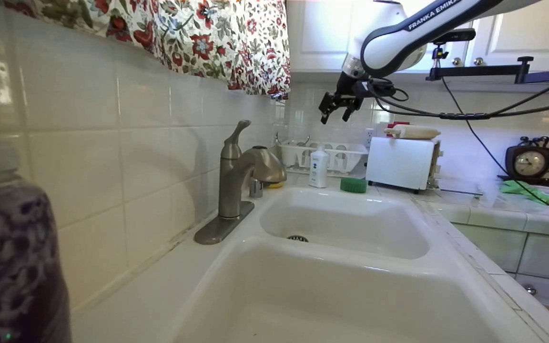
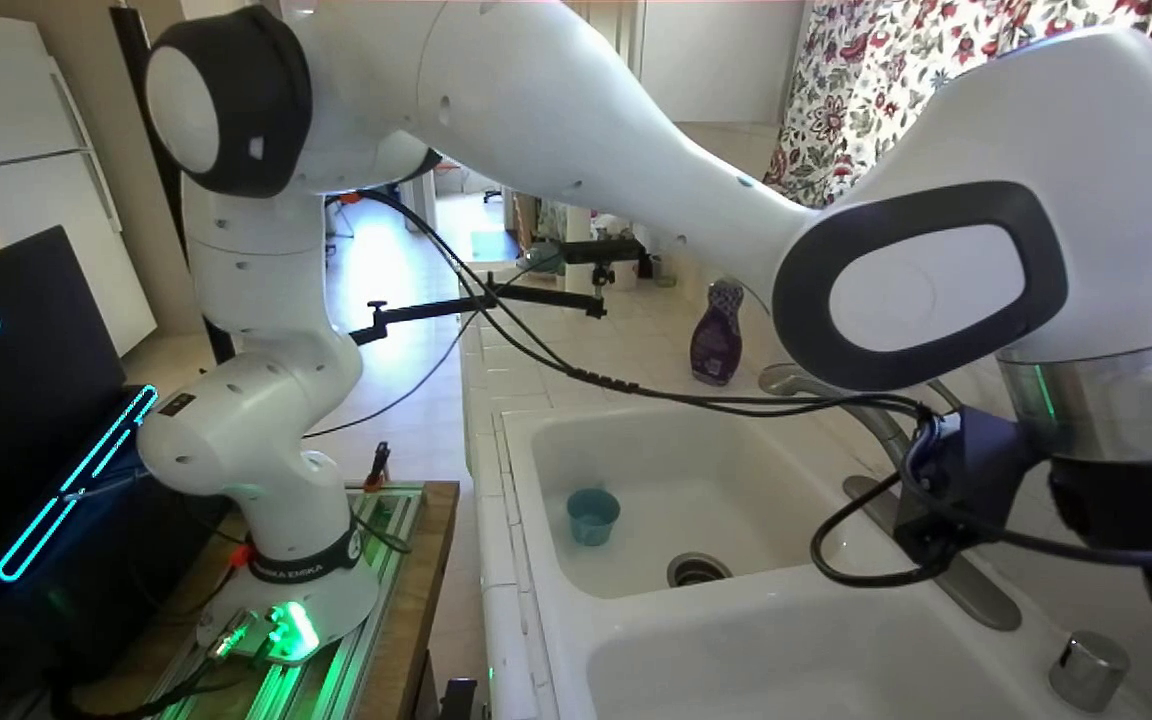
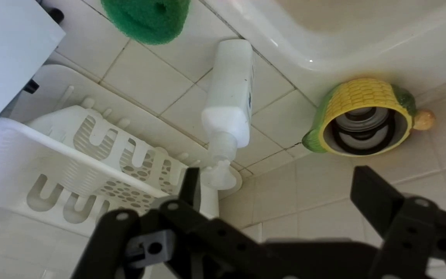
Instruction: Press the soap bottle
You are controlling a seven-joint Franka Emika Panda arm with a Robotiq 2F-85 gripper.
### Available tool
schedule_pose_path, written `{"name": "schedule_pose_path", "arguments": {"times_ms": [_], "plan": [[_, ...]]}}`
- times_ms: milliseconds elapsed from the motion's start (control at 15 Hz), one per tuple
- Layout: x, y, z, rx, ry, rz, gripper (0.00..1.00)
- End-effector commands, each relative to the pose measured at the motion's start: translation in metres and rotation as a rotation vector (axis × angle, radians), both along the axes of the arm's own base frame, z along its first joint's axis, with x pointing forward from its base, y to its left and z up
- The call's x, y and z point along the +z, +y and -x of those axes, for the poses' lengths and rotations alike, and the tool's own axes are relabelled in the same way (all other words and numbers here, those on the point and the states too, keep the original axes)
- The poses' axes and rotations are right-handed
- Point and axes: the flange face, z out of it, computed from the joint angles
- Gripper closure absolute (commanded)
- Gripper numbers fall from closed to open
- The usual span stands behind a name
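White soap bottle (image 3: 232,87): upright on the tiled surface (image 3: 151,83), between the dish rack (image 3: 91,161) and the sink (image 3: 304,54), with a green scrubber (image 3: 149,19) near it.
Pincer (image 1: 335,117): jaws spread wide with nothing between them, higher than the bottle and apart from it in an exterior view.
Pump head (image 3: 220,176): beside one side of the gap in the wrist view, not midway; its depth below is hard to judge.
Spread fingers (image 3: 378,201): lowered as they are, they could straddle the pump head and press nothing.
Bottle's narrow body: an off-centre or slanted push would likely tip it, the load landing outside its base.
Rack rim: a finger descending on that side might catch it and drag the rack.
Sink edge: a bottle knocked that way could slide in over the glossy lip.
Soap bottle's make: smooth, plastic-looking, squared shoulders with rounded corners, stepping in to a round collar.
Rack walls: white, moulded-looking, cut with U-shaped slots; round holes pierce the floor.
Scrubber: coarse, porous, foam-like, blunt-ended.
Corn-shaped pot (image 3: 366,95): glazed-ceramic look, raised yellow kernels, green leaves, a dark ring inside.
Tiled surface: pale squares, faintly shiny, with thin grout lines.
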Motion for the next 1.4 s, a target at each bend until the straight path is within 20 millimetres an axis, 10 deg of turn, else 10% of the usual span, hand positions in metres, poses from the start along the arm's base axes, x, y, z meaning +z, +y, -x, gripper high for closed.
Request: {"name": "schedule_pose_path", "arguments": {"times_ms": [0,467,533,1333], "plan": [[0.001,-0.001,0.000,0.000,0.000,0.000,0.00],[-0.005,-0.022,-0.003,-0.050,-0.009,0.010,0.00],[-0.006,-0.026,-0.003,-0.053,-0.009,0.003,0.25],[-0.010,-0.053,-0.028,-0.091,-0.080,0.032,1.00]]}}
